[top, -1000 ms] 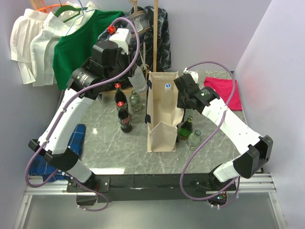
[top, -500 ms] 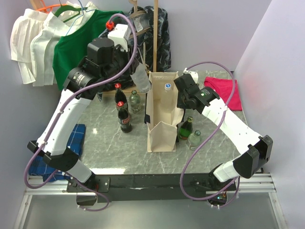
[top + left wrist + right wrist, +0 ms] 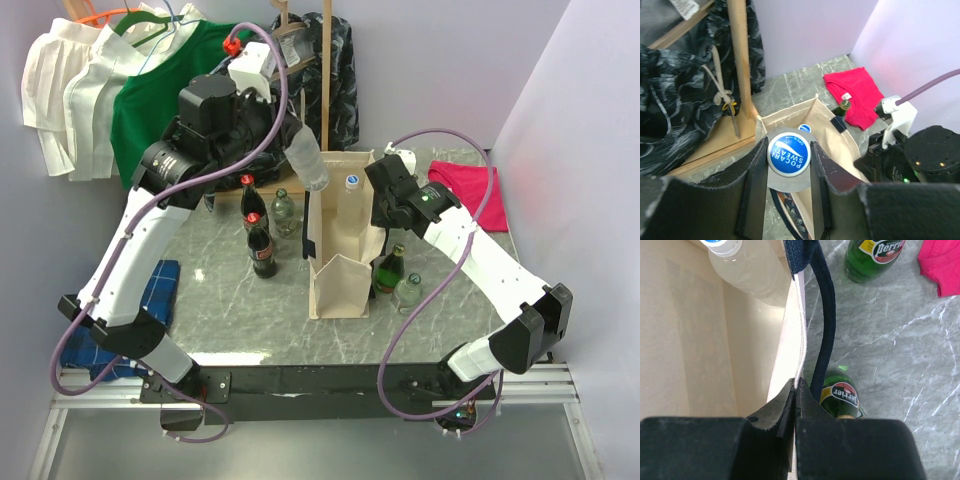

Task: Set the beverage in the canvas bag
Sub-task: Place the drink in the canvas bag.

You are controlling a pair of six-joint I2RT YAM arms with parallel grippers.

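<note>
Now the left pincer point(image 3: 789, 150) has swung right since the earlier frames, carrying the beverage bottle point(image 3: 308, 165) from beside the canvas bag point(image 3: 338, 285) to just over the far-left corner of its open mouth. Its fingers are closed snugly on the bottle's neck end. The bottle hangs in the air, tilted. Its long axis runs from far-left and high to near-right and low. The blue cap faces back at the wrist and the base points toward the bag's opening.

The right pincer point(image 3: 794, 390) is pinched tight on the bag's right wall rim, just beside the navy handle point(image 3: 825, 315). A second bottle point(image 3: 747, 265) already stands inside the bag. The bag stands upright on the tabletop point(image 3: 240, 310).
</note>
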